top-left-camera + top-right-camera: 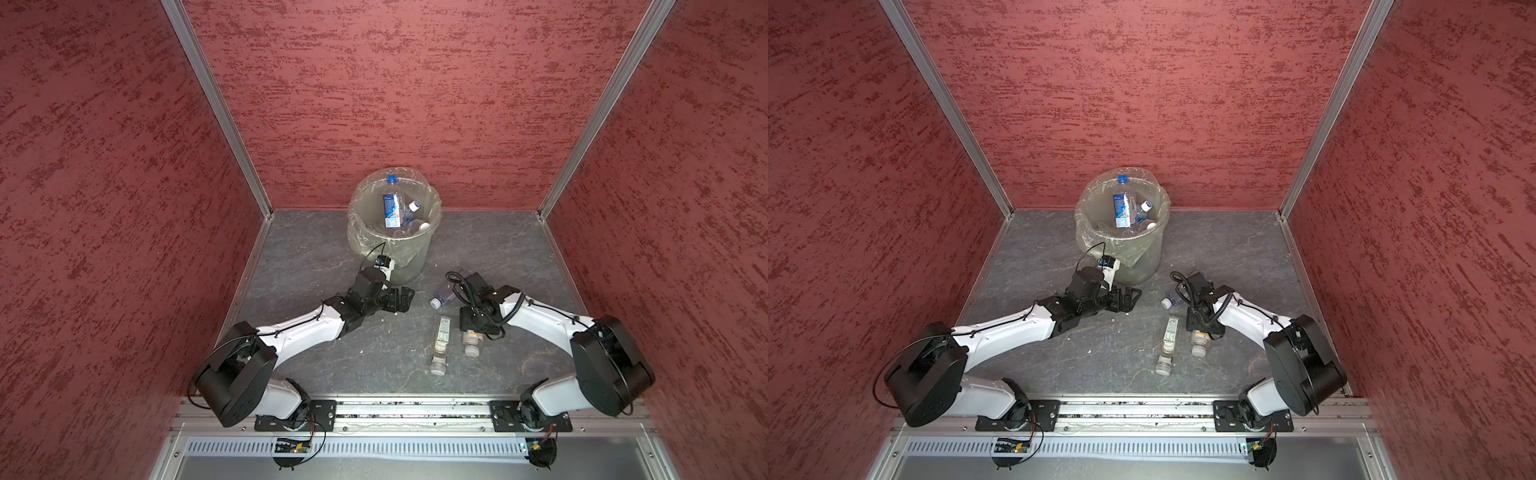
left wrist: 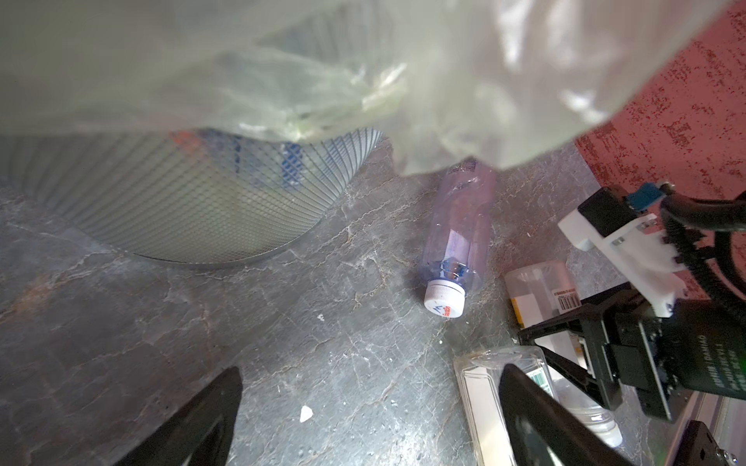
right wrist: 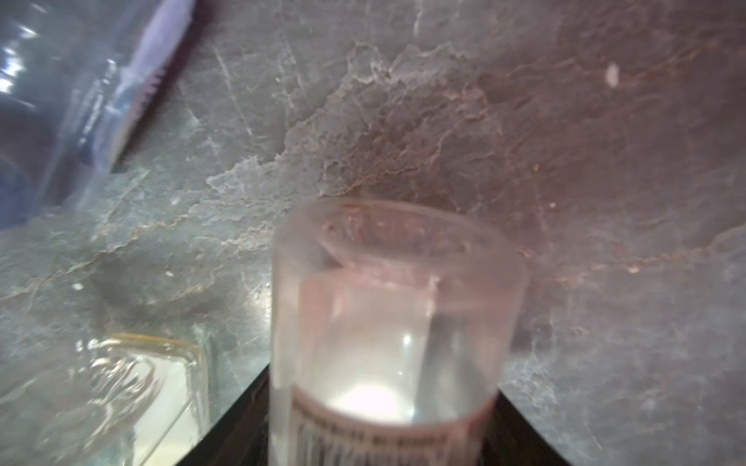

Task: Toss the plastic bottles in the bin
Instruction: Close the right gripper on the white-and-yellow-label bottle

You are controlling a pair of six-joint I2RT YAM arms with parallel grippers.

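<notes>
Right claw [image 1: 473, 330] stands narrow around the yellow-label bottle [image 1: 472, 347], which lies on its side on the table [image 1: 332, 257], in front of the bin [image 1: 411, 257] and off to its right. In the right wrist view both black fingers [image 3: 242, 435] sit around the bottle's flanks, though I cannot tell how firmly they hold it, if at all, and it looks not yet lifted. My main worry is that smooth round wall: a light pinch could let it squirt out and roll, and a hard one could crush it. The square clear bottle [image 1: 441, 336] lies just beside it, on the side away from the right arm, so any twist on the lift may knock it. The blue-tinted bottle [image 1: 440, 298] lies between my target and the bin, right under the carry line, so a low pass would sweep it along. At the bin itself the crinkly bag hangs loose over the rim and could snag a finger. A blue-label bottle [image 1: 391, 205] stands tall inside and reaches up to the rim, so a drop from low or off-centre might bounce back out. Left claw [image 1: 405, 298] hangs spread wide and empty at the bin's foot, on its near side, touching nothing I can see. It sits close enough to my route that I judge the two arms could clash if I swing in carelessly
</notes>
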